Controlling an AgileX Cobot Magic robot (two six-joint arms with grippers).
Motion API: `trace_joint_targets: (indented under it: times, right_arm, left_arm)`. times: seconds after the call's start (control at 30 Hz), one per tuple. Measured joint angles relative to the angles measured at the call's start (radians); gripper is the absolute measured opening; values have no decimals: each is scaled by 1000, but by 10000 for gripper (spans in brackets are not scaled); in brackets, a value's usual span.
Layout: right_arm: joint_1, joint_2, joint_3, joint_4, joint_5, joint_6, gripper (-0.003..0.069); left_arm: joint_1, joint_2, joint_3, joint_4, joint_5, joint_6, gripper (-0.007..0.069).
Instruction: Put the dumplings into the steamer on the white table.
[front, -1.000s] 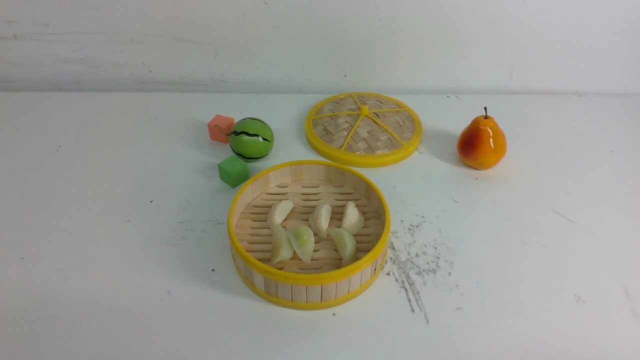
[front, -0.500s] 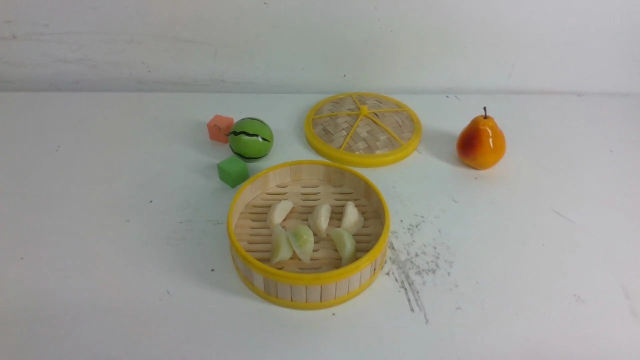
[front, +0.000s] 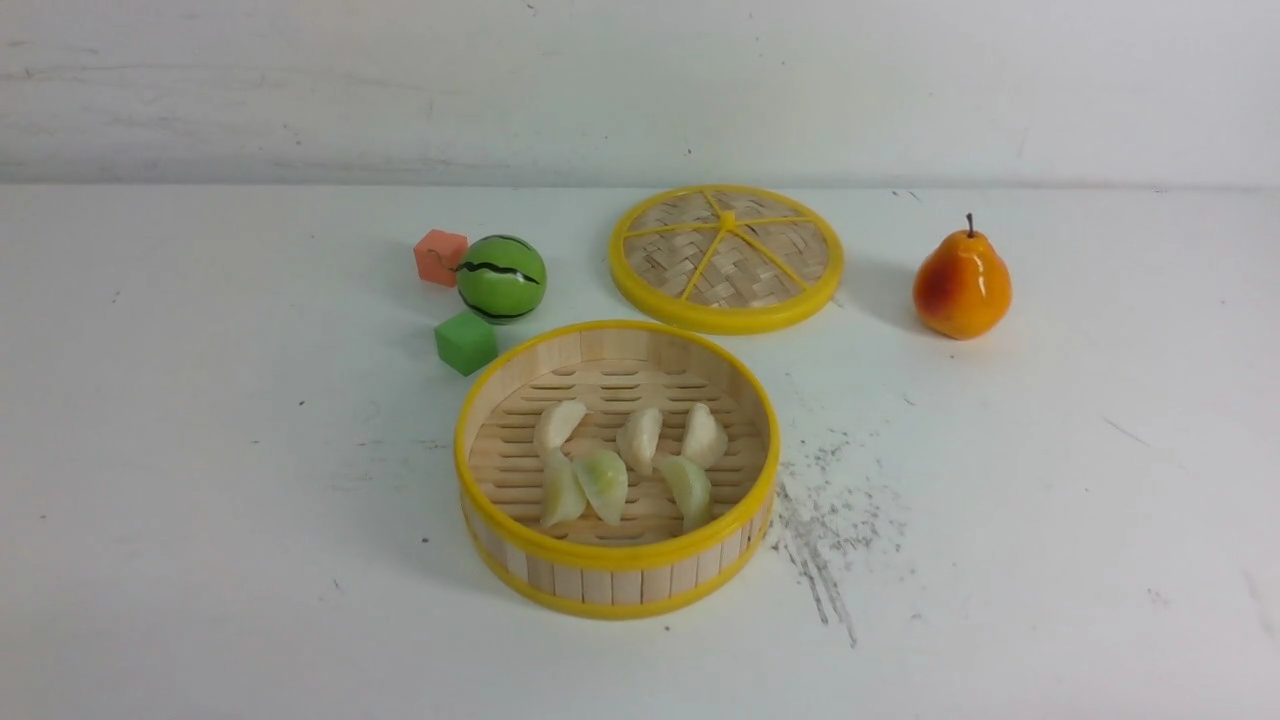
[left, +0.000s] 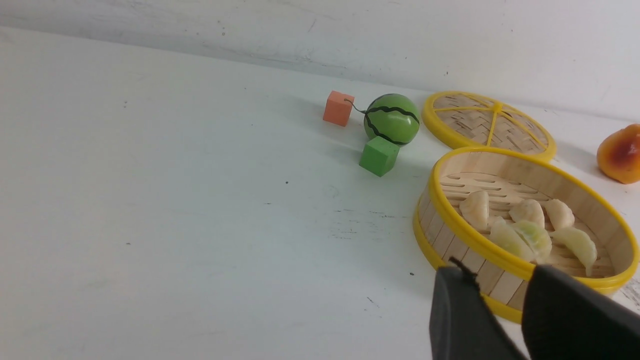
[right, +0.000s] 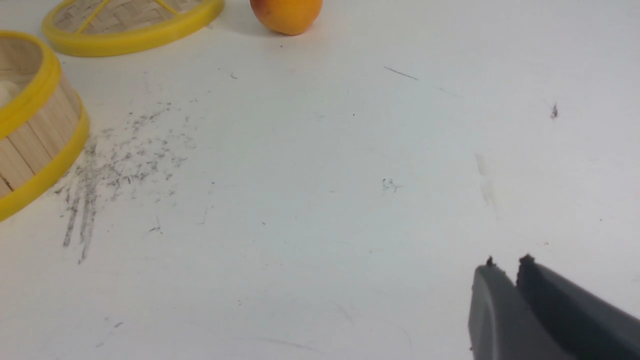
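Observation:
The steamer (front: 617, 557), a round bamboo basket with yellow rims, stands mid-table on the white table (front: 200, 450). Several pale dumplings (front: 640, 437) lie on its slatted floor, some tinged green. Neither gripper shows in the front view. In the left wrist view my left gripper (left: 497, 272) hovers part open, well away from the steamer (left: 480, 243), with nothing between its fingers, and the dumplings (left: 525, 212) lie beyond it. In the right wrist view my right gripper (right: 507, 261) is over bare table, well away from the steamer (right: 30, 95), its fingers pressed together and empty.
A woven lid (front: 727, 258) with yellow spokes lies behind the steamer. A pear (front: 962, 283) stands at the back right. A watermelon ball (front: 502, 278), an orange cube (front: 441, 256) and a green cube (front: 466, 342) sit back left. Dark scratch marks (front: 825, 520) lie right of the steamer.

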Motion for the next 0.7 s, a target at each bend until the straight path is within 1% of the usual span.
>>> trace_joint_targets:
  times: [0.13, 0.23, 0.33, 0.4, 0.47, 0.57, 0.6, 0.63, 0.7]
  right_arm:
    - [0, 0, 0, 0, 0, 0, 71]
    - [0, -1, 0, 1, 0, 0, 77]
    - [-1, -1, 0, 1, 0, 0, 83]
    - [-1, -1, 0, 1, 0, 0, 83]
    - [-1, -1, 0, 1, 0, 0, 85]
    - [-1, -1, 0, 1, 0, 0, 84]
    - [-1, -1, 0, 1, 0, 0, 84]
    - [-1, -1, 0, 1, 0, 0, 84]
    - [-1, -1, 0, 1, 0, 0, 86]
  left_arm:
    - [0, -9, 10, 1, -3, 6, 194]
    - [32, -26, 22, -14, 30, 68, 195]
    - [130, -26, 49, -127, -71, 194, 179]
    - [214, -26, 82, -209, -175, 265, 145]
    - [328, -26, 144, -348, -316, 346, 91]
    - [453, -26, 250, -535, -475, 473, 6]
    - [492, -26, 293, -594, -528, 514, -14]
    - [530, -26, 340, -649, -573, 556, -14]
    - [567, -26, 377, -695, -563, 609, -14]
